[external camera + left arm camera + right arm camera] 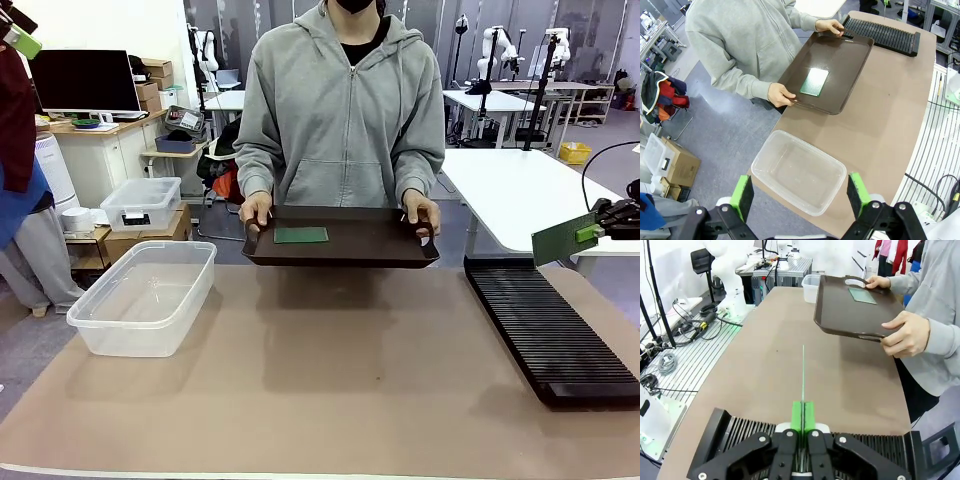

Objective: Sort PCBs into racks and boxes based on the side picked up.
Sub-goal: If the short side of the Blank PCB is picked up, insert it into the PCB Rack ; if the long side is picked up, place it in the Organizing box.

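The right gripper (pixel 802 415), clamped on one PCB (pixel 803 372) held edge-on above the rack (pixel 740 435) at the table's (pixel 330 380) right edge, seemingly had to lower it into a slot next, while the left gripper (pixel 800 194) hung wide over the box (pixel 765 157) and the other PCB (pixel 301 235) lay on the person's tray (pixel 370 245).

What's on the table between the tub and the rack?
Bare mat between tub and rack, by the front view. The person holds a tray with one circuit board over the far edge.
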